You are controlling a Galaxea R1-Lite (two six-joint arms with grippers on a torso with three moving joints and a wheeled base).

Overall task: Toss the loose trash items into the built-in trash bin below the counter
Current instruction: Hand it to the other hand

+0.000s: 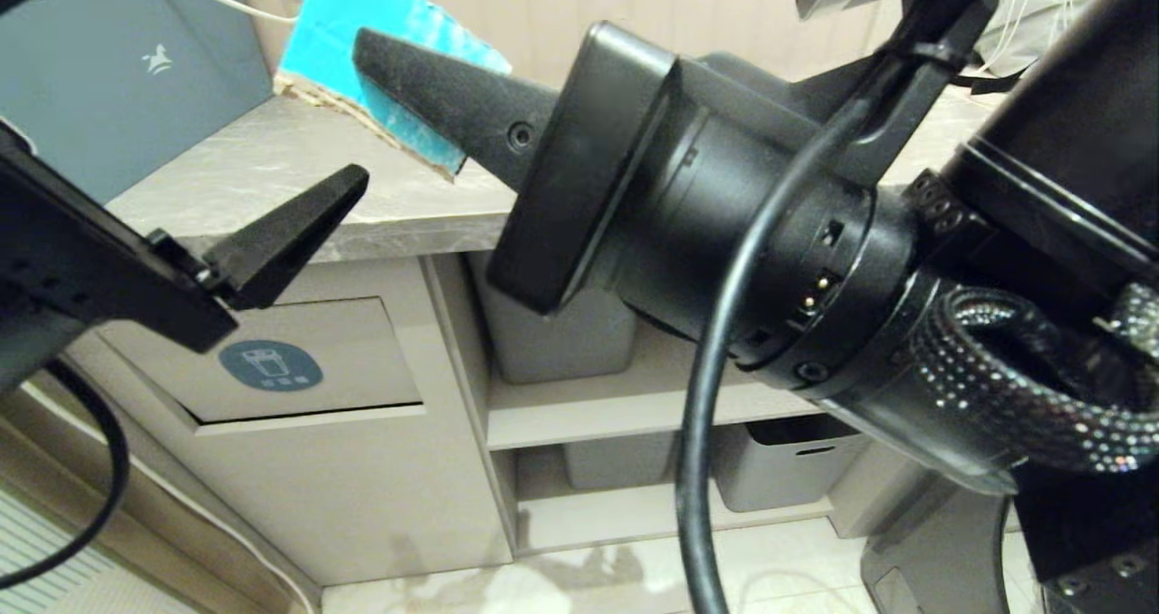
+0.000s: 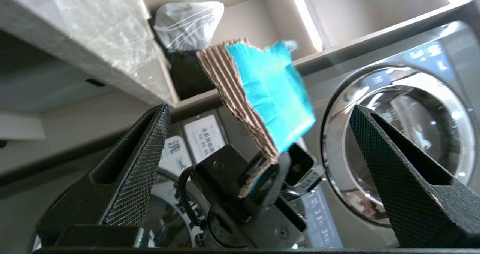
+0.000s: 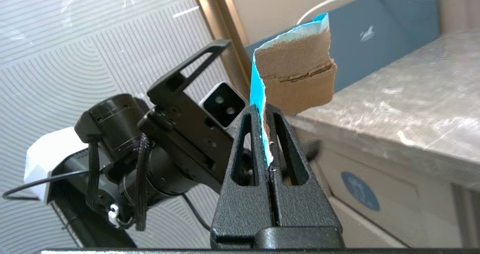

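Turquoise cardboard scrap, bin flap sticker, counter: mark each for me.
turquoise cardboard scrap (image 3: pixel 296 79), right wrist view, on its brown back face above the shut right hand.
bin flap sticker (image 1: pixel 270 365), head view, on the blue disc's centre.
counter (image 1: pixel 272 179), head view, on bare marble top.

You're in a home-style laundry or utility nook: marble-look tabletop (image 1: pixel 272 170) over beige cabinets with a built-in bin flap (image 1: pixel 299 360) marked by a blue bin sticker (image 1: pixel 270 365), grey bins (image 1: pixel 788 469) on open shelves, a front-load washer (image 2: pixel 405 134) with a chrome door, and a tiled floor (image 1: pixel 579 587).
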